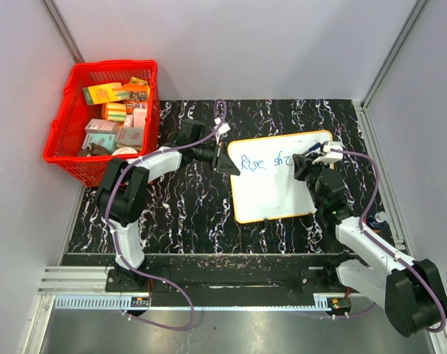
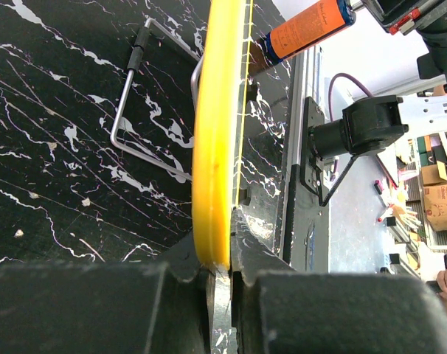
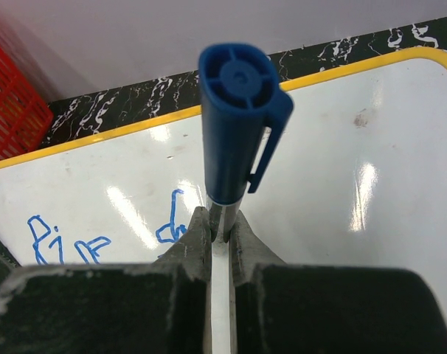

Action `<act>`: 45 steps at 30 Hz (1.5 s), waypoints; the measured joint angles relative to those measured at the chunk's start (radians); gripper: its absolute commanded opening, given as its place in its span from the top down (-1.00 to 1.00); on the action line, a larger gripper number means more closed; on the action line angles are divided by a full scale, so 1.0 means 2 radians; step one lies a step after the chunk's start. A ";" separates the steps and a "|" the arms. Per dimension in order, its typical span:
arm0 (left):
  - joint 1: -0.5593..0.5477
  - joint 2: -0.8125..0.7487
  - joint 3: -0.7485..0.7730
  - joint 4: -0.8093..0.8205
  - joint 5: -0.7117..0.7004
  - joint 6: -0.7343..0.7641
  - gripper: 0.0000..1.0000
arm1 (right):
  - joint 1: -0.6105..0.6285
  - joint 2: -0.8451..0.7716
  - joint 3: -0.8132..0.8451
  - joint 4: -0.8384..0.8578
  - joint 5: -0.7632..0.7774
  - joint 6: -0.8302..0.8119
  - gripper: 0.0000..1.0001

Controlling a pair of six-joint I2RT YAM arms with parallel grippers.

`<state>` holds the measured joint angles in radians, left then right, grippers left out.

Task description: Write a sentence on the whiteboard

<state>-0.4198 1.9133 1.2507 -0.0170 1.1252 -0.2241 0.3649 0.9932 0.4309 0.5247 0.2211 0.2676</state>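
Note:
The whiteboard point(image 1: 282, 184) with its orange-yellow rim is propped at a slant over the black marbled table. Blue writing point(image 1: 264, 162) on it reads "Rise" and the start of a second word; it also shows in the right wrist view point(image 3: 68, 240). My left gripper point(image 1: 227, 158) is shut on the board's left rim point(image 2: 216, 147). My right gripper point(image 1: 308, 164) is shut on a marker with a blue cap point(image 3: 234, 125), held roughly level over the board's upper middle, just right of the last letters. The marker tip is hidden.
A red basket point(image 1: 105, 122) with several boxes stands at the back left. A bent wire stand point(image 2: 135, 118) lies on the table under the board. Grey walls enclose the table. An orange cylinder point(image 2: 312, 29) shows in the left wrist view.

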 measured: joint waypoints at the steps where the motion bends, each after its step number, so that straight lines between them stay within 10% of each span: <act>1: 0.000 0.000 0.000 0.000 0.000 0.000 1.00 | 0.000 -0.001 0.000 -0.001 0.002 0.000 1.00; 45: 0.000 0.000 0.000 0.000 0.000 0.000 1.00 | 0.000 -0.002 0.049 0.001 0.016 -0.033 1.00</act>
<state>-0.4198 1.9133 1.2507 -0.0166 1.1255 -0.2241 0.3641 0.9897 0.5285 0.5259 0.2527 0.2016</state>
